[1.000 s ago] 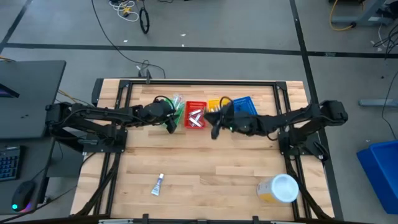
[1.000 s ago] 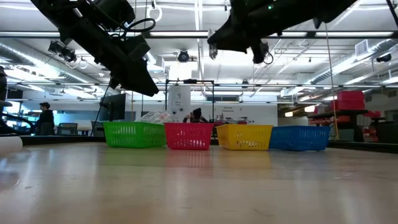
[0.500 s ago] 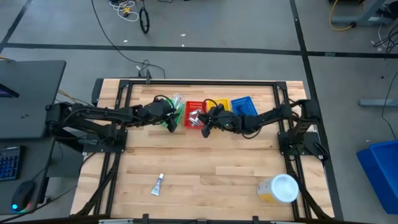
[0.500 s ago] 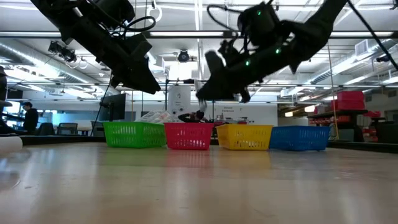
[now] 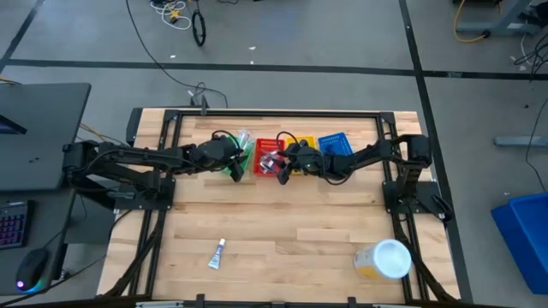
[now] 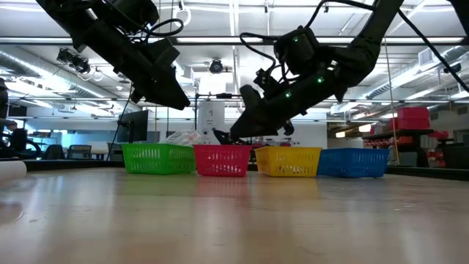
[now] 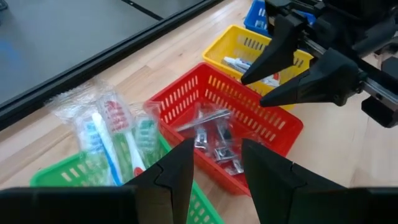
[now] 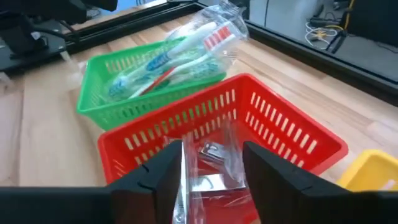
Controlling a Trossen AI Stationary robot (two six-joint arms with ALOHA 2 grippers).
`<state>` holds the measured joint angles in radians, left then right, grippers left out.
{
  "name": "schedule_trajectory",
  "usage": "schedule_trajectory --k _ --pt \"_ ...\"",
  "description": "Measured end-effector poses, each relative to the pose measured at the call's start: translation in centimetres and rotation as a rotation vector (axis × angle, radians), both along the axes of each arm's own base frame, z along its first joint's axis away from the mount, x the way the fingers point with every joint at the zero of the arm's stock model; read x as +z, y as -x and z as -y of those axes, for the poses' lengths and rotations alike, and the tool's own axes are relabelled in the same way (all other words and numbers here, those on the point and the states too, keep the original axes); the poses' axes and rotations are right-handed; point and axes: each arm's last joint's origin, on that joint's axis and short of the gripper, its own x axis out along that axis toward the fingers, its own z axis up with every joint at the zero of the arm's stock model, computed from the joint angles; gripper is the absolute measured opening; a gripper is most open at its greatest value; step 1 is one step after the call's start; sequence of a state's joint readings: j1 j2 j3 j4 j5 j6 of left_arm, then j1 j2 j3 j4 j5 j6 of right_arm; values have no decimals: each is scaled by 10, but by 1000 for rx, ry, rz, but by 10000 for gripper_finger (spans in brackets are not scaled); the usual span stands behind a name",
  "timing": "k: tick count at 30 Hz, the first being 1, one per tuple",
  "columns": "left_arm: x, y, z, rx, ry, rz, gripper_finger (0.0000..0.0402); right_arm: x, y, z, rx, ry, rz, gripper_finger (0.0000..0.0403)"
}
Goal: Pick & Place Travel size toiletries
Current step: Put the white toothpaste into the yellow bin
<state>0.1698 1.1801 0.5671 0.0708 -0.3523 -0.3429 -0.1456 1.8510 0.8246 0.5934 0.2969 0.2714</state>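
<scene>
My right tool (image 5: 277, 165) hangs over the red basket (image 5: 268, 147), fingers spread w/ a clear wrapped item (image 8: 208, 163) showing in the gap between them; can't tell if it's pinched or just lying in the basket below. More silvery wrapped bits (image 7: 214, 140) sit on that basket's floor, too jumbled to count.

My left tool (image 5: 235, 168) is just beside, over the green basket (image 5: 245, 154), fingers spread, holding nothing. Under it lie packed toothbrushes (image 7: 109, 140) in crinkly clear wrap; approx 3 show, blue, red & green, poking over the basket's rim.

Baskets: 4 in a row along the far side of the desk (image 5: 282, 231), touching side by side: green, red, yellow (image 5: 296, 143), blue (image 5: 336, 144). Small white tubes (image 7: 239, 63) lie in the yellow one, at least 1 plain to see.

1 white-blue tube (image 5: 218, 253) lies alone on the desk's near-left part, well apart from both tools. 1 yellow jar w/ white lid (image 5: 384, 259) lies near the near-right corner.
</scene>
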Motion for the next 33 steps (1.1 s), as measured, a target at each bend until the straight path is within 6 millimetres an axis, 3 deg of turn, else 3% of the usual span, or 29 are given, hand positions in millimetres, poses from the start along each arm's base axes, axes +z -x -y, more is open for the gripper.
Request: schedule_trajectory --k 7,14,23,33 --pt "0 -2 5 -73 95 38 142 9 -1 -6 79 94 -6 217" --pt "4 -8 29 -231 207 112 142 13 -2 -23 145 131 -14 229" --pt "-7 -1 73 -321 532 20 142 14 -4 -41 250 265 -54 211" --pt "-22 22 118 -273 809 -210 142 18 -5 -38 249 299 -33 186"
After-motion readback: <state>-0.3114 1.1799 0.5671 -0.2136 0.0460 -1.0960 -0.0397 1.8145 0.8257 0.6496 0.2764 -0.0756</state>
